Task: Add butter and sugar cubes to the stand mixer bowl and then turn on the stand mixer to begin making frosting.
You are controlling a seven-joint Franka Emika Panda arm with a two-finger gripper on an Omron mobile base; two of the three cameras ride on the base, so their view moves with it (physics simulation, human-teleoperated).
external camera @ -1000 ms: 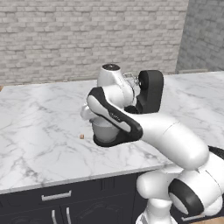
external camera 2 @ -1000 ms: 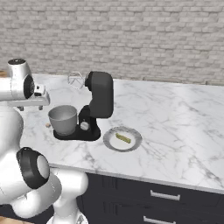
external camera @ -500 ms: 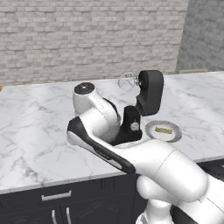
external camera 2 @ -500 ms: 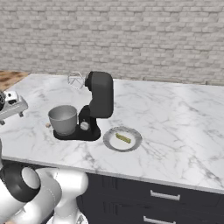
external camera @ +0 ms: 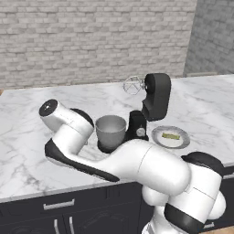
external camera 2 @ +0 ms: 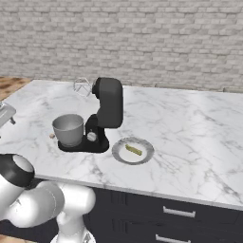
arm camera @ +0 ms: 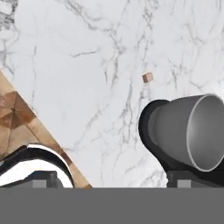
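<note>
The black stand mixer [external camera 2: 108, 105] stands on the marble counter with its head tilted up and its whisk [external camera 2: 82, 87] raised. The grey stand mixer bowl [external camera 2: 69, 129] sits on its base and looks empty in the hand view [arm camera: 192, 131]. A tiny tan sugar cube [arm camera: 148, 77] lies on the counter just left of the bowl [external camera 2: 51, 135]. The pale yellow butter [external camera 2: 133, 150] lies on a flat grey plate [external camera 2: 119, 153] to the mixer's right. My gripper [arm camera: 112, 184] hangs open over the counter's left part, left of the bowl, apart from the cube and holding nothing.
The counter's front edge and the wooden floor [arm camera: 17, 118] lie close under my hand. A brick wall [external camera 2: 142, 42] runs behind the counter. My white arm [external camera: 137, 164] sweeps across the counter's front in the left base view. Dark drawers [external camera 2: 175, 213] sit below.
My arm has swung left, away from the mixer, uncovering the bowl in the left base view. The gripper has stayed open. The mixer, plate and butter have not moved.
</note>
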